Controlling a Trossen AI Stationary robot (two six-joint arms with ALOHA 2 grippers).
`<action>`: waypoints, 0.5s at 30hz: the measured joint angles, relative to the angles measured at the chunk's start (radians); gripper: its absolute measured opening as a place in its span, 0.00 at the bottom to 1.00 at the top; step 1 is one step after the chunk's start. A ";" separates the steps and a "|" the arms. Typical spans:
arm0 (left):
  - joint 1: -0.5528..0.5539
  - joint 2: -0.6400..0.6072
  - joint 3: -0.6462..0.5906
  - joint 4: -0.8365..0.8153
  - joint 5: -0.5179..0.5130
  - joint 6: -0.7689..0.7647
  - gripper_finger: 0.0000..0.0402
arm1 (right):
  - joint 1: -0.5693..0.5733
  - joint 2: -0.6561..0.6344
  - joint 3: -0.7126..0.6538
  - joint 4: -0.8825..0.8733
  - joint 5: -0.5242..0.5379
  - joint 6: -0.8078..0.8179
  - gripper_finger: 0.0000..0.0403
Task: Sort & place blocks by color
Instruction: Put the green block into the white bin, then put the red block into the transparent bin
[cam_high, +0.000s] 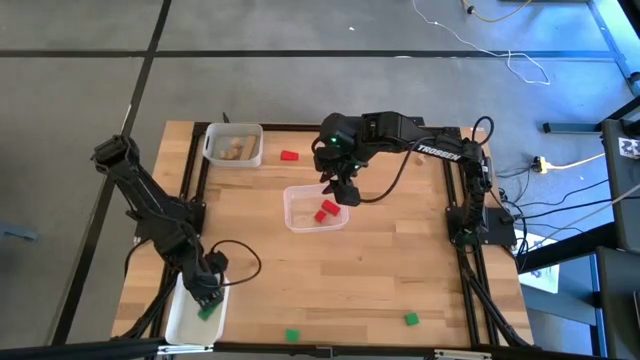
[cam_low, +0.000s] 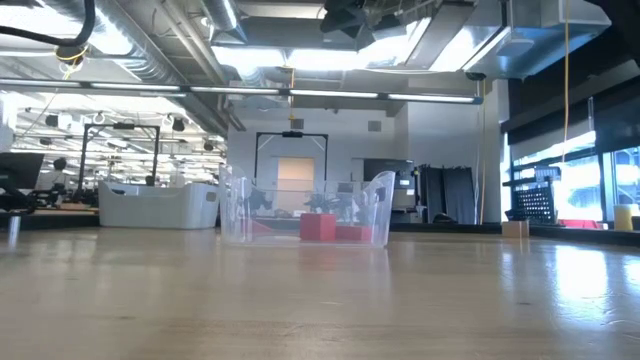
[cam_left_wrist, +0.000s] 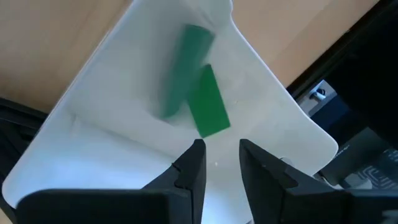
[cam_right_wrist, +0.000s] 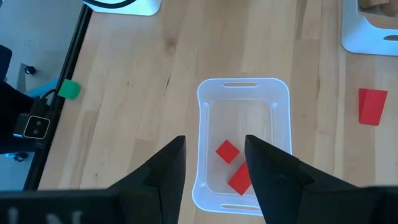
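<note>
Blocks, small painted wooden ones, are what you're sorting. Two red blocks (cam_high: 326, 211) lie in the clear plastic tray (cam_high: 300, 222) mid-table; your right gripper (cam_right_wrist: 214, 163) hangs directly above it, fingers apart, nothing between them. One more red wooden block (cam_high: 290, 155) lies on the wooden table (cam_high: 380, 260) at 11 o'clock from that tray, beside the white tray of tan blocks (cam_high: 233, 148). At 7 o'clock, your left gripper (cam_left_wrist: 219, 163) sits over the white plastic tray (cam_high: 185, 318), fingers slightly parted, clear of the two green blocks (cam_left_wrist: 208, 103) inside. Two green blocks (cam_high: 410, 319) lie loose along the near edge.
</note>
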 joint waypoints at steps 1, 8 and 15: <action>0.000 0.000 0.000 0.000 0.000 0.000 0.22 | 0.000 0.000 0.000 -0.001 0.000 0.000 0.41; 0.000 0.000 0.016 0.005 -0.023 0.008 0.22 | 0.000 0.000 0.000 -0.017 -0.005 -0.010 0.41; 0.001 -0.036 0.130 -0.001 -0.243 0.122 0.22 | 0.002 0.000 0.000 -0.079 -0.206 -0.035 0.41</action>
